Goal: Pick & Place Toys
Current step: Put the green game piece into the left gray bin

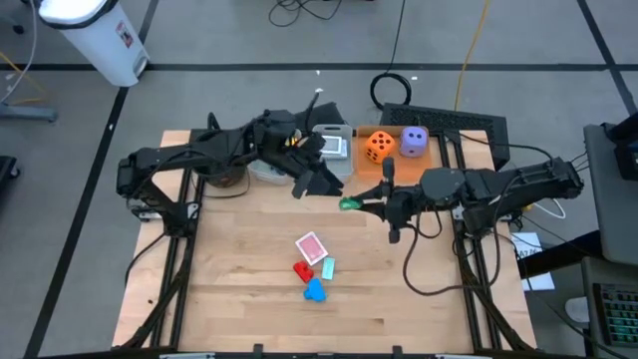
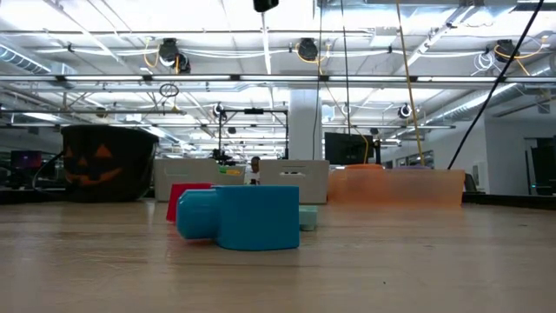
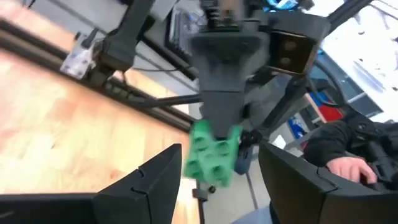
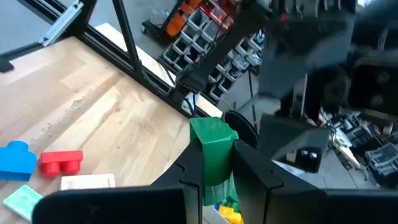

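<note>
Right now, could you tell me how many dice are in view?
2: the orange die and the purple die sit side by side in the orange tray at the table's far edge. Others may be hidden behind the arms.

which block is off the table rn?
The green block, clamped in the right end effector above the table. The red block and blue block lie on the wood.
</note>
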Tool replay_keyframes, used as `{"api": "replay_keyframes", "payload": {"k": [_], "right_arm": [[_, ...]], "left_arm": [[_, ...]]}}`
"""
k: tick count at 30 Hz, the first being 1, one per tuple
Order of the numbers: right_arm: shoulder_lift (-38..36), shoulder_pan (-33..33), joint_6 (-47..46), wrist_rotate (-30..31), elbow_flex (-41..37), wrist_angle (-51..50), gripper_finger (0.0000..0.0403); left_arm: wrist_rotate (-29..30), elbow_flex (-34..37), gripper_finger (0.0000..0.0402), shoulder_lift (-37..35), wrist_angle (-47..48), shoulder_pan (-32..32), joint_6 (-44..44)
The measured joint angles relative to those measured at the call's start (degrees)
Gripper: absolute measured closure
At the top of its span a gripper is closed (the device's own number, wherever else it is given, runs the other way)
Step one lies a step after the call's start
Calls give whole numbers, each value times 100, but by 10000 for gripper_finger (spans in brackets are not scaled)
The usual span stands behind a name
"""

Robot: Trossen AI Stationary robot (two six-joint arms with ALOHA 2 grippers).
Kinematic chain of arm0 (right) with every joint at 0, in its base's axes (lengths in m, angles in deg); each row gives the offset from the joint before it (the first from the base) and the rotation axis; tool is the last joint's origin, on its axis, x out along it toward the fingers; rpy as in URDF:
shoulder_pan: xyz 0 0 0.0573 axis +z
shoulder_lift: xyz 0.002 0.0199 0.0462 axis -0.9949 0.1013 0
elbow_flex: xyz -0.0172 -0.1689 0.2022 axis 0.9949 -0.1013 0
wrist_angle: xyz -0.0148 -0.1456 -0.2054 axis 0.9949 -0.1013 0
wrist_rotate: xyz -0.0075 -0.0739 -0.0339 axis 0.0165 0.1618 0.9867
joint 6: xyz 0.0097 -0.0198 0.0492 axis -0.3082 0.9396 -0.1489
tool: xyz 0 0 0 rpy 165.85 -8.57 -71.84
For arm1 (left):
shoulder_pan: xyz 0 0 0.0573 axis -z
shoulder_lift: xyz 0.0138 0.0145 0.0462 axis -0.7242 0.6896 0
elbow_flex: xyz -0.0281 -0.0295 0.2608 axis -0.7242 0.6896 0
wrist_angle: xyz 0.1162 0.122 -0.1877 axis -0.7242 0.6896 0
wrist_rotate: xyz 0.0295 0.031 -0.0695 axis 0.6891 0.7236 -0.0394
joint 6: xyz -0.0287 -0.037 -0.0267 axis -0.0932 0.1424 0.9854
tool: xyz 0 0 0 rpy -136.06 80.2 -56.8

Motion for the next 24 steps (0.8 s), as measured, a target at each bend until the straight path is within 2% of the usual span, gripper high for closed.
{"api": "replay_keyframes", "payload": {"k": [12, 15, 24], "right_arm": [[102, -130, 0, -382, 2, 310, 362], [192, -218, -15, -580, 2, 389, 362], [297, -396, 3, -665, 0, 361, 362]], "left_arm": [[215, -64, 183, 18, 229, 14, -93], [135, -70, 183, 97, 271, 87, -64], [-11, -70, 183, 312, 171, 180, 1]]}}
